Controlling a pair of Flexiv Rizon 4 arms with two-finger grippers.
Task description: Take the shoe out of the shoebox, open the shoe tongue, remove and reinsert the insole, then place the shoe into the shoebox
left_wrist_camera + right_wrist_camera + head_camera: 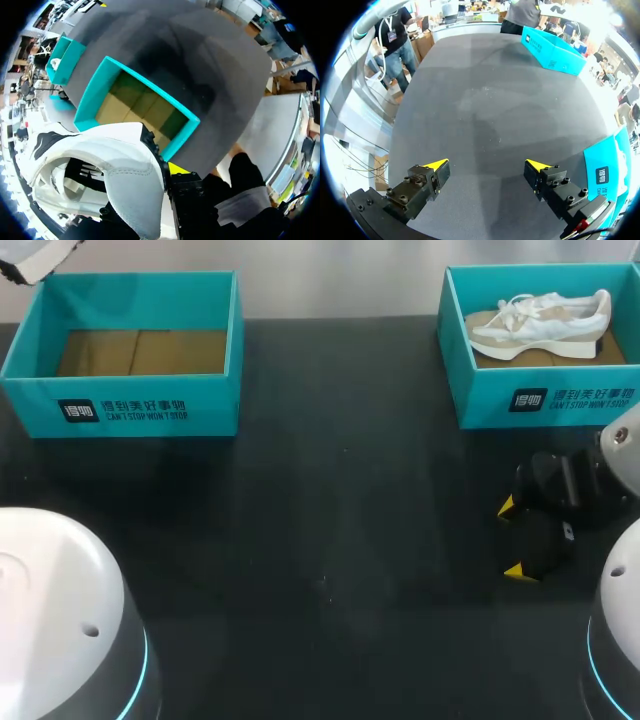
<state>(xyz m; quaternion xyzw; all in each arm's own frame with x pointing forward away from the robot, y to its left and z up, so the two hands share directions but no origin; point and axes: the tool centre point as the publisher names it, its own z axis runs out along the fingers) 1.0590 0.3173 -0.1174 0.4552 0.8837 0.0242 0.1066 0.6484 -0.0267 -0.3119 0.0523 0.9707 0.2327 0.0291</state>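
Note:
My left gripper (167, 170) is shut on a white shoe with black trim (115, 170), held in the air above and beside the empty teal shoebox (95, 92); only one yellow tip shows past the shoe. In the head view just a corner of that shoe (35, 258) peeks in beyond the empty box (130, 405). A second white shoe (540, 325) lies on its side in the right teal shoebox (540, 400). My right gripper (513, 540) stands open low over the dark table in front of that box, nothing between its fingers (435, 167).
The dark table (320, 540) spreads between the two boxes. From the right wrist view the empty box (552, 50) stands far ahead and the other box (607, 170) close beside the gripper. My arms' white bases (50, 610) fill the near corners.

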